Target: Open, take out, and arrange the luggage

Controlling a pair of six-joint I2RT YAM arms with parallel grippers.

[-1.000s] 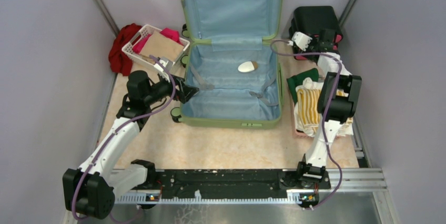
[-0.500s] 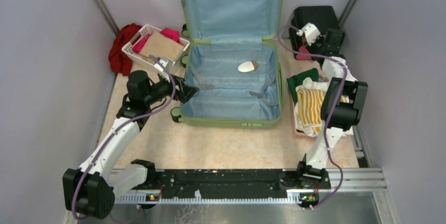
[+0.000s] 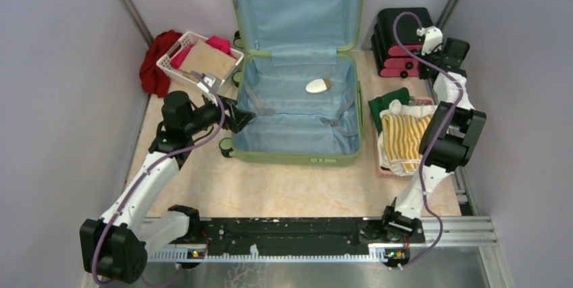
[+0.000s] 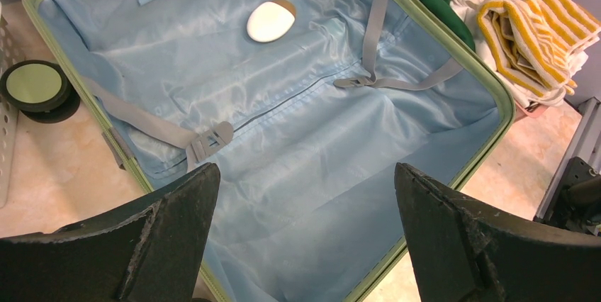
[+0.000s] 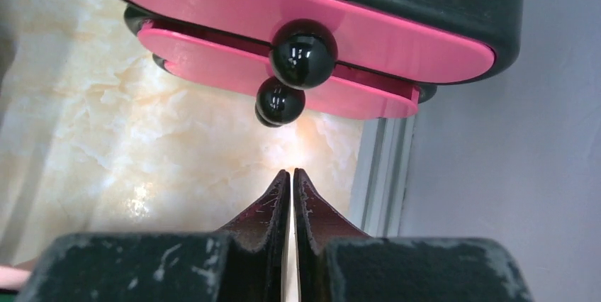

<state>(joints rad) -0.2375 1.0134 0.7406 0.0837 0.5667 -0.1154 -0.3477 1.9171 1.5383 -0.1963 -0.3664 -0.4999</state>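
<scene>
top: luggage [image 3: 297, 129] lies open at 12 o'clock on counter [image 3: 284, 186], only a white oval item [image 3: 316, 86] left inside, clothes [image 3: 400, 140] piled at 3 o'clock | left wrist: left gripper [image 4: 306, 171] jaws spread above the luggage | right wrist: right gripper [image 5: 291, 172] jaws pressed together, empty, facing drawer box [image 5: 298, 4]

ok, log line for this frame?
luggage: open | inside: white oval object | left tool: open, aimed into luggage | right tool: shut, empty, facing drawer box
</scene>
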